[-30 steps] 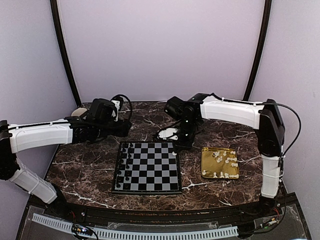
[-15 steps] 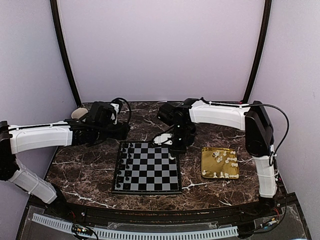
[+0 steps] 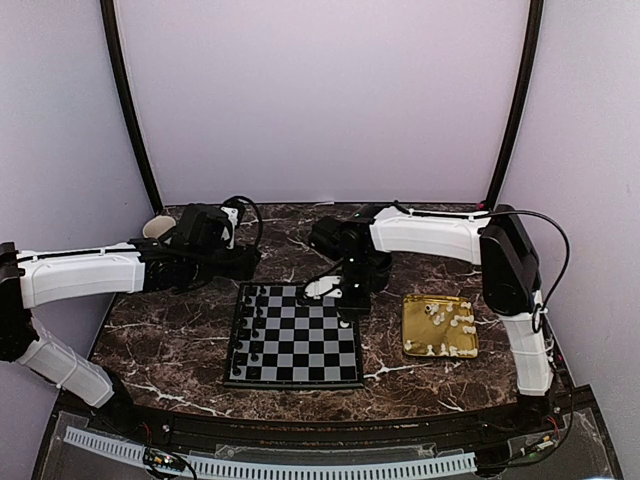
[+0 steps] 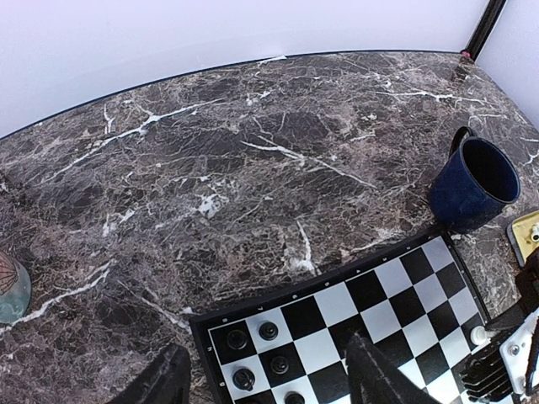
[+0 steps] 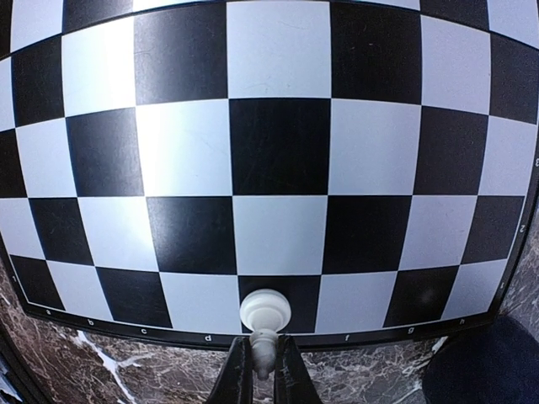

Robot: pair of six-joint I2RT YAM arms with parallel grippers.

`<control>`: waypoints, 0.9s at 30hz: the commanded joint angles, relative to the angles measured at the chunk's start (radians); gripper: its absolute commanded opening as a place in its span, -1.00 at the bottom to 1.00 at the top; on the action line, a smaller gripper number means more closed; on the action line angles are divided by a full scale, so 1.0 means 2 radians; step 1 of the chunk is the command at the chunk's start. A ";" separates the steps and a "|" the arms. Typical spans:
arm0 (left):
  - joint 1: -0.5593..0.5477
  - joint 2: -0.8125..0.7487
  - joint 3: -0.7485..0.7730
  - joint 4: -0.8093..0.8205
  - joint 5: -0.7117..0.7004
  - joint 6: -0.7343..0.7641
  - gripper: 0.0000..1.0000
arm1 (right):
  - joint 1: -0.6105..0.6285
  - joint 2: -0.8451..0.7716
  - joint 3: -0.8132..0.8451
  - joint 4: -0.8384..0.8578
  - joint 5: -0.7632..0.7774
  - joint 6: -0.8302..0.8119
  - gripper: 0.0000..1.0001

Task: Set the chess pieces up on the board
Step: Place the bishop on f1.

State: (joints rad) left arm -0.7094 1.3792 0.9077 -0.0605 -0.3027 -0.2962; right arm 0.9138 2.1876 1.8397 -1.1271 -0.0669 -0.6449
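Note:
The board [image 3: 295, 340] lies mid-table, with tiny black pieces [image 3: 250, 315] along its left columns. My right gripper [image 3: 345, 298] hovers over the board's far right edge. In the right wrist view it [image 5: 263, 358] is shut on a cream-white chess piece [image 5: 265, 311], held base-first over an edge square of the board [image 5: 278, 151]. More white chess pieces [image 3: 445, 322] lie in the gold tray. My left gripper [image 3: 250, 262] is open and empty behind the board's far left corner. Its fingers [image 4: 375, 374] straddle that corner [image 4: 337, 337] and several black pieces [image 4: 269, 331].
The gold tray [image 3: 412, 335] sits right of the board. A dark blue mug [image 4: 476, 181] stands just beyond the board's far right corner. A small pale bowl [image 3: 155, 226] sits at the far left. The right gripper's white body [image 4: 514, 358] shows in the left wrist view.
My right arm has lowered the white piece towards the board's far right edge. The left arm has barely moved.

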 commanded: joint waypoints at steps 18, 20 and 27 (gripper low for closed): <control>0.003 -0.012 -0.009 0.004 0.012 -0.004 0.31 | 0.000 0.029 0.035 0.015 0.042 0.032 -0.71; 0.003 -0.012 -0.009 0.004 0.012 -0.005 0.31 | -0.002 0.033 0.040 0.016 0.047 0.034 -0.72; 0.003 -0.013 -0.012 0.004 0.015 -0.009 0.31 | -0.004 0.039 0.047 0.014 0.056 0.035 -0.71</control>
State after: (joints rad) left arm -0.7094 1.3792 0.9001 -0.0605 -0.2798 -0.3008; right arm 0.9096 2.2425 1.9045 -1.1015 0.0238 -0.5877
